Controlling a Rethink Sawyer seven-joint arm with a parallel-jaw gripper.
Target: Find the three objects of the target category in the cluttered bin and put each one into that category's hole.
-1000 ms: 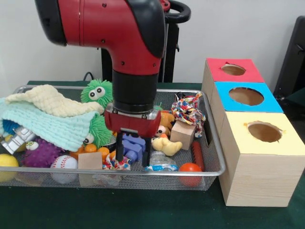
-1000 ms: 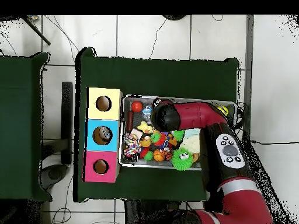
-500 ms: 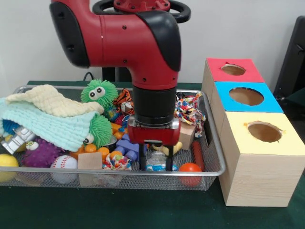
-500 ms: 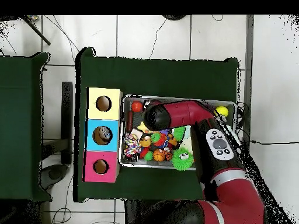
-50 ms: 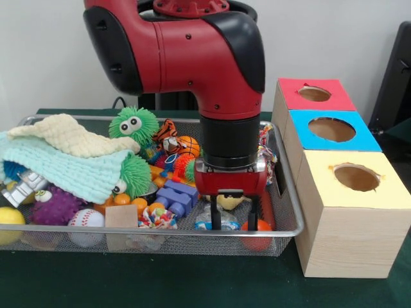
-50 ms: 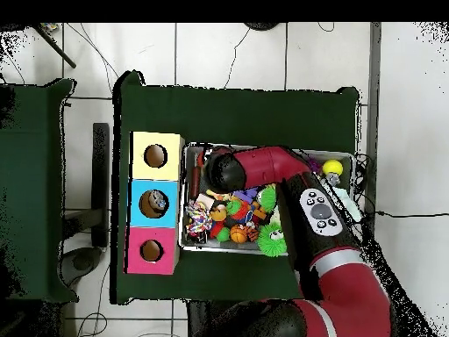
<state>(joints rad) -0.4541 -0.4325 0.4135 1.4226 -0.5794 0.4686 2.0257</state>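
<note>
- Red and black, our arm (image 5: pixel 212 64) comes down into the wire bin (image 5: pixel 282 192) at its end nearest the boxes, and our pincer (image 5: pixel 234 215) hangs low among the toys with its two black fingers (image 5: pixel 215 217) spread apart and nothing between them.
- We see an orange ball (image 5: pixel 258 226) just beside the finger nearer the boxes, a red stick-shaped toy (image 5: pixel 268 206) beside it along the bin wall, and a small clear bottle (image 5: pixel 207 223) just beside the other finger.
- We see a yellow duck (image 5: pixel 228 201) partly hidden behind the pincer.
- Further along the bin we see purple blocks (image 5: pixel 176 194), a wooden cube (image 5: pixel 121 216), a baseball (image 5: pixel 86 219), a purple spiky ball (image 5: pixel 54 205) and a yellow ball (image 5: pixel 9 218) at the far end.
- A fuzzy green toy with googly eyes (image 5: pixel 131 125) sits near the back rim, with a tiger toy (image 5: pixel 168 133) and a small basketball (image 5: pixel 188 145) beside it.
- A pale green cloth (image 5: pixel 58 168) and a cream cloth (image 5: pixel 70 136) lie heaped over that end of the bin.
- A knotted rope toy (image 5: pixel 266 151) shows behind the arm.
- Three wooden boxes stand in a row on the green counter (image 5: pixel 192 285) just beside the bin: a yellow-topped box (image 5: pixel 356 186), a blue-topped box (image 5: pixel 334 130) and a red-topped box (image 5: pixel 314 94), each with a round hole.
- In the overhead view the arm (image 6: pixel 263 167) covers the bin corner nearest the yellow-topped box (image 6: pixel 156 156).
</note>
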